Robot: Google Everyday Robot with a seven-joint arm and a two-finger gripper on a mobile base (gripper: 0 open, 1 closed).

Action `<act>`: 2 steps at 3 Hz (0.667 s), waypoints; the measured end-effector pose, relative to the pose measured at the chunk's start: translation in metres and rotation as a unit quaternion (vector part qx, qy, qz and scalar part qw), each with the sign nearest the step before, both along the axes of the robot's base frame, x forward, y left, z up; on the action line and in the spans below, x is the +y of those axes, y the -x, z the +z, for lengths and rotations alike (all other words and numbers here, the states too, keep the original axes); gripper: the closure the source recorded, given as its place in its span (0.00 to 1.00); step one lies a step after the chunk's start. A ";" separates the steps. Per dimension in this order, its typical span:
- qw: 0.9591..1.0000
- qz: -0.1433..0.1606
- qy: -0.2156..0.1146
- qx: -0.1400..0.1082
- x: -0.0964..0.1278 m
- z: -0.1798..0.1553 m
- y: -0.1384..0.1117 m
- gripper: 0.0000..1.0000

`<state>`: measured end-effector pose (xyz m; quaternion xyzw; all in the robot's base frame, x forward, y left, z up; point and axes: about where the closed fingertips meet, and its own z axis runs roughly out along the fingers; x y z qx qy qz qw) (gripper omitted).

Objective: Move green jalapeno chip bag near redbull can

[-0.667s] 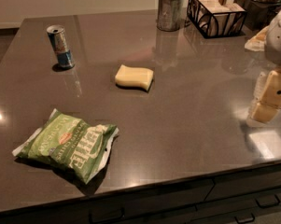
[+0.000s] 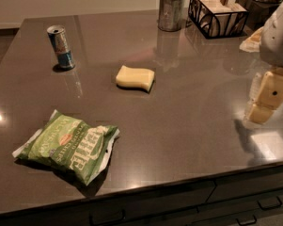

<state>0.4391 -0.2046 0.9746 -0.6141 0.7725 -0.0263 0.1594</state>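
The green jalapeno chip bag [image 2: 68, 146] lies flat near the front left of the dark table [image 2: 188, 126]. The redbull can [image 2: 61, 46] stands upright at the far left. The two are well apart. My gripper [image 2: 265, 102] hangs over the right part of the table, far to the right of both, with nothing seen in it.
A pale yellow sponge-like block [image 2: 135, 77] lies mid-table between can and gripper. A metal cup [image 2: 171, 11] and a black wire basket [image 2: 217, 13] stand at the back right. Drawers with handles run below the front edge [image 2: 254, 204].
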 end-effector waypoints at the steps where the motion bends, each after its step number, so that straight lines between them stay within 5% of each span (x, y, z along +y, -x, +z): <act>1: 0.998 0.051 -0.024 0.005 0.045 -0.008 -0.004 0.00; 2: 0.993 0.110 -0.044 0.018 0.105 -0.024 -0.001 0.00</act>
